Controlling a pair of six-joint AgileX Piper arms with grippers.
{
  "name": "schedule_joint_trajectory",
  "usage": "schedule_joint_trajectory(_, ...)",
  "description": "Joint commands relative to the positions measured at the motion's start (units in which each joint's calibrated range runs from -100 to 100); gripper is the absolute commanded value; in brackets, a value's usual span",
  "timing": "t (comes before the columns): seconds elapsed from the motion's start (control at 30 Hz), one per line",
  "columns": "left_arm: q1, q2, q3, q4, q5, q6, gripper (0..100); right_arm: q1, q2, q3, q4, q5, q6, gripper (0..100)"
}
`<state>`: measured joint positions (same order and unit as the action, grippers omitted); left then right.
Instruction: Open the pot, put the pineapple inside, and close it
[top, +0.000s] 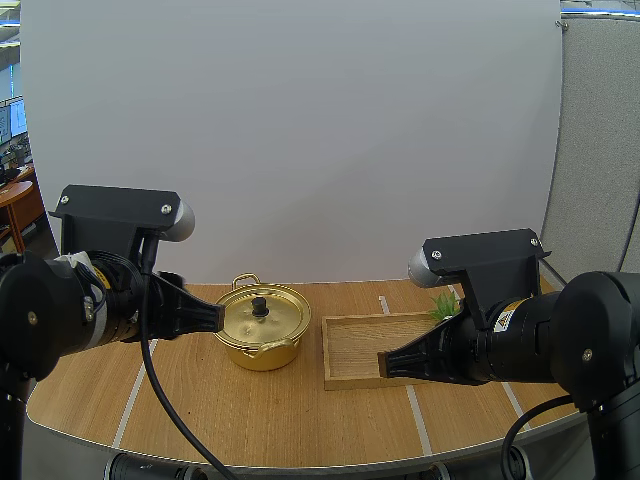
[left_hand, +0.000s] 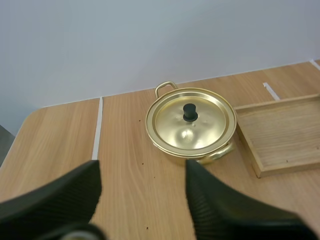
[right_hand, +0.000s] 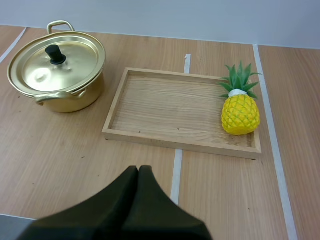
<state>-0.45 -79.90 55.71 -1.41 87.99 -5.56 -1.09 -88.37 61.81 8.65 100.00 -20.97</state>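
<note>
lid (left_hand: 190, 131) was on the pot (top: 262, 346), so lifting it off came first. my left gripper (left_hand: 143, 186) hung wide open with nothing in it, the pot ahead of it and a touch to its right. i figured the trick was to come down straight over the black knob (left_hand: 189, 112), one finger on each side, and pinch it square so the lid wouldn't tip. my right gripper (right_hand: 139, 171) was pressed shut on nothing. the pineapple (right_hand: 240, 113) lay ahead and to its right, at the wooden tray (right_hand: 150, 137) end away from the pot.
</note>
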Motion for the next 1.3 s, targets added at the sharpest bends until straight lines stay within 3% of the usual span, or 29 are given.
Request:
schedule_joint_trajectory(0.0,0.01,0.2,-0.4,0.0,-1.6,4.0,100,-0.2,0.0,-0.6,-1.7,0.0,1.3,0)
schedule_joint_trajectory(0.13,0.01,0.2,-0.4,0.0,-1.4,4.2,100,-0.2,0.0,-0.6,-1.8,0.0,1.3,4)
schedule_joint_trajectory(0.23,0.01,0.2,-0.4,0.0,-1.4,4.2,100,-0.2,0.0,-0.6,-1.8,0.0,1.3,46)
schedule_joint_trajectory(0.33,0.01,0.2,-0.4,0.0,-1.3,4.2,100,-0.2,0.0,-0.6,-1.8,0.0,1.3,97)
schedule_joint_trajectory(0.37,0.01,0.2,-0.4,0.0,-1.3,4.2,100,-0.2,0.0,-0.6,-1.8,0.0,1.3,100)
schedule_joint_trajectory(0.73,0.01,0.3,-0.4,0.0,1.4,4.2,100,-0.2,0.0,-0.6,-2.4,0.0,1.2,100)
schedule_joint_trajectory(1.27,0.01,0.4,-0.4,-0.2,-1.3,12.2,100,-0.2,0.0,-0.6,-2.4,0.0,1.2,100)
